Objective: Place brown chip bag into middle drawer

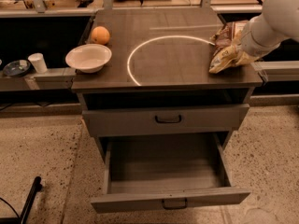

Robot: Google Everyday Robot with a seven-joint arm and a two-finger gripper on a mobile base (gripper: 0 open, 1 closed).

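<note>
My gripper (244,45) sits at the bag (222,57) on the counter's (177,64) right edge, grip I cannot tell, while the open drawer (163,169) below holds nothing, so carrying and placing remain.

White end effector (244,45) at the cream-ended brown chip bag (223,56); grey middle drawer (140,201); white bowl (88,58).

The dark rectangular worktop (177,62) bears a crinkly brown foil chip bag (224,55) at the end effector (242,42), and a white round bowl (88,57) and an orange fruit (100,35) well apart from it.
</note>
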